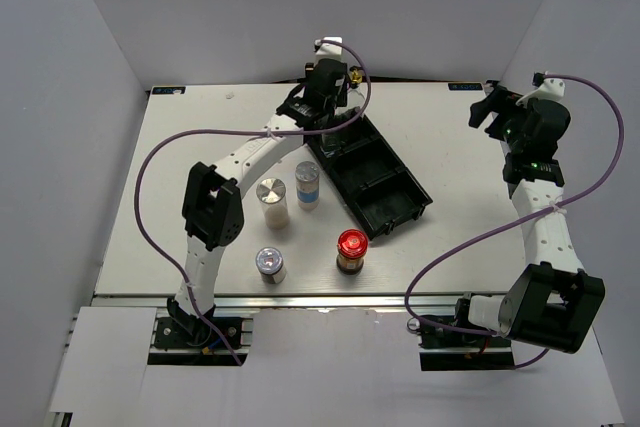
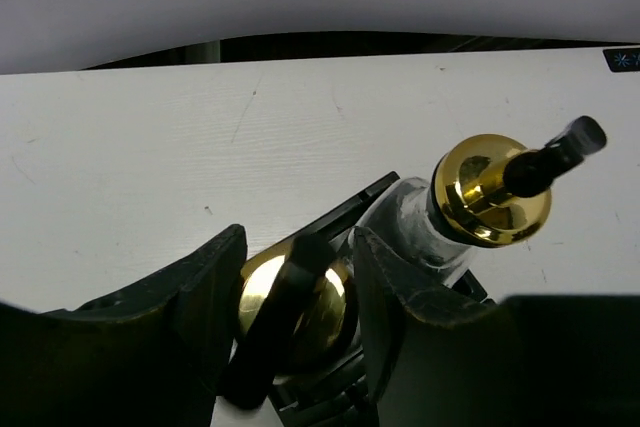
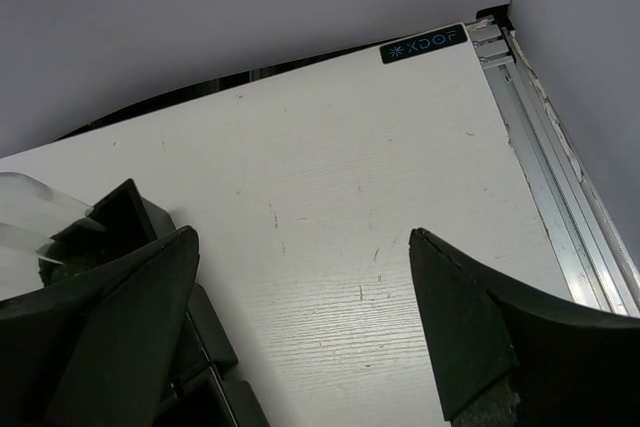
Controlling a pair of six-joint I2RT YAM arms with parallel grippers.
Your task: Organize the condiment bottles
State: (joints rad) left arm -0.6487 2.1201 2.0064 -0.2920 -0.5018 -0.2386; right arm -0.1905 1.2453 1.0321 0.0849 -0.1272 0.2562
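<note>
Tray work sits at the far end of the bench (image 1: 200,147). The left hand (image 2: 300,247) reaches to 12 o'clock, where the black tray (image 1: 385,189) starts its slant toward 5 o'clock. Its fingers flank the gold cap of one spout bottle (image 2: 325,312), close on both sides; whether they clamp it or merely stand beside it I cannot tell. In the wrist view a second spout bottle (image 2: 490,192) stands just beside, at 2 o'clock of the first. The pair likely shares the tray's far compartment, tall ones grouped at the back.

The two nearer compartments show nothing in them. Four containers stand on the bench around the tray's 8 o'clock: a silver-capped jar (image 1: 272,197), a blue-labelled shaker (image 1: 307,185), a small shaker (image 1: 270,263) and a red-lidded jar (image 1: 351,250), all upright and apart.

The right hand (image 3: 302,237) is spread wide and grasps nothing. It hovers at 2 o'clock, probably kept clear so the left arm has room.
</note>
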